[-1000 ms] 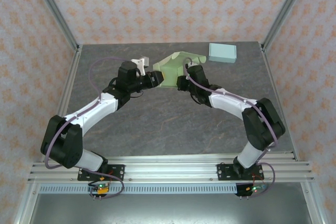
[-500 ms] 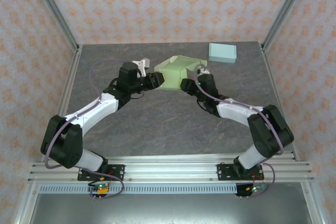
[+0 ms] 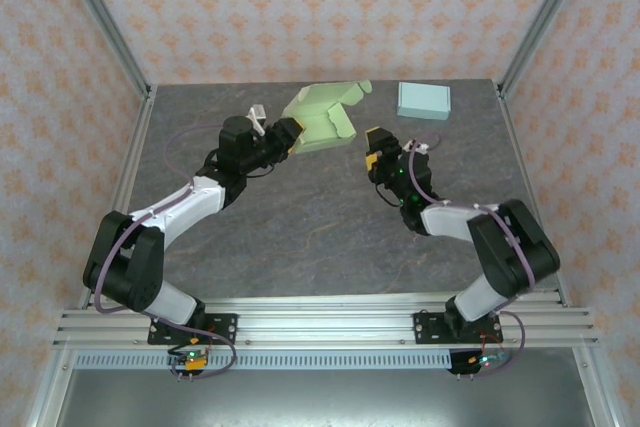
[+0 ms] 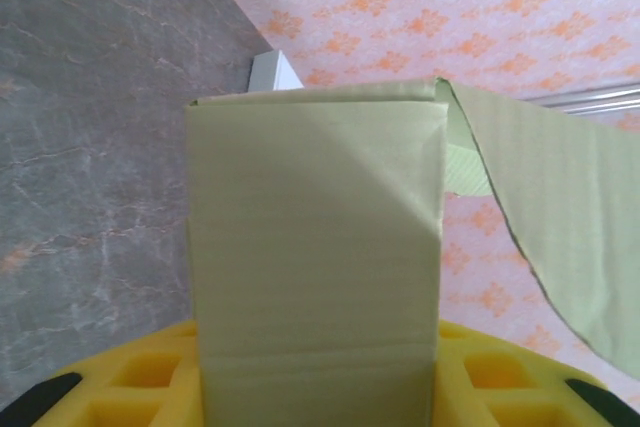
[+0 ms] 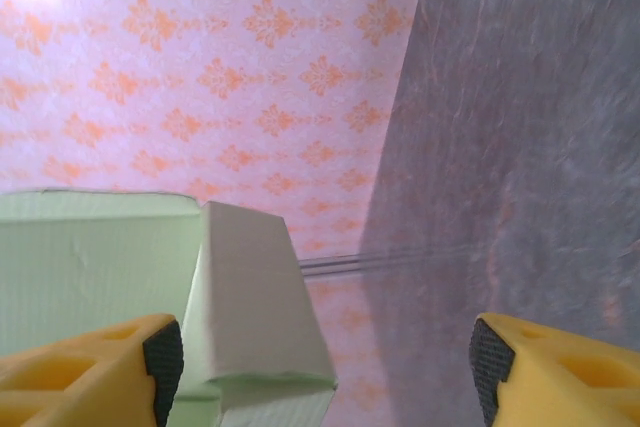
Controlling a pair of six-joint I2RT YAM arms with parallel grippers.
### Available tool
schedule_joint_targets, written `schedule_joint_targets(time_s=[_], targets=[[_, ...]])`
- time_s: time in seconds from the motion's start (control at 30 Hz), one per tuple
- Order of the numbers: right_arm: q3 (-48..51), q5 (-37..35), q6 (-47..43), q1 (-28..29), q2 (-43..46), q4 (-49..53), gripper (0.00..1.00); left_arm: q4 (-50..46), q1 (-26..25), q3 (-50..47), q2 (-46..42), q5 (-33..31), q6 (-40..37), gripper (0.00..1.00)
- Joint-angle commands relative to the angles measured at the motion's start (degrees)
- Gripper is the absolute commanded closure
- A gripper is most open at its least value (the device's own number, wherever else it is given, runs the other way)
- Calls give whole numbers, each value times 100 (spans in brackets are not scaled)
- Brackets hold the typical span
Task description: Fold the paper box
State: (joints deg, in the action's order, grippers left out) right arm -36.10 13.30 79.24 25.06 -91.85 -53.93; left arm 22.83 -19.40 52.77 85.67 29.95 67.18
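left fingers [image 3: 284,137] clamp the paper box [image 3: 322,112], right fingers [image 5: 85,367] spread.

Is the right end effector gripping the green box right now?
No, the right end effector is open, apart from the box held by the left end effector.

Paper box [image 3: 322,117] at left pincer [image 3: 289,136], right pincer [image 3: 373,150] rightward, apart

The half-folded pale green paper box [image 3: 320,117] hangs tilted above the table [image 3: 300,217], far middle.
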Motion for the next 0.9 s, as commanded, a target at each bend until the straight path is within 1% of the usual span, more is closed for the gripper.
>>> schedule_joint_targets(time_s=[0.0, 0.1, 0.17, 0.4, 0.5, 0.57, 0.63, 0.87], targets=[[-408, -181, 1370, 197, -520, -1432, 22, 407, -14, 60, -83, 38, 386, 65], [-699, -404, 1921, 306, -1110, -2275, 17, 430, -20, 24, -112, 12, 451, 65], [-828, -506, 2087, 334, -1370, -2597, 16, 451, -28, 0, -102, 20, 495, 65], [-1130, -388, 2069, 351, -1678, -2638, 18, 493, -28, -24, -83, 76, 586, 65], [-1308, -311, 2127, 355, -1819, -2601, 22, 511, -29, -41, -98, 89, 620, 65], [-1416, -295, 2131, 348, -1948, -2610, 32, 521, -29, -44, -119, 111, 629, 65], [-1543, -206, 2100, 346, -2044, -2534, 38, 537, -27, -32, -129, 141, 621, 65], [-1888, 79, 1901, 320, -2242, -2201, 37, 573, -29, -86, -199, 197, 612, 65]])
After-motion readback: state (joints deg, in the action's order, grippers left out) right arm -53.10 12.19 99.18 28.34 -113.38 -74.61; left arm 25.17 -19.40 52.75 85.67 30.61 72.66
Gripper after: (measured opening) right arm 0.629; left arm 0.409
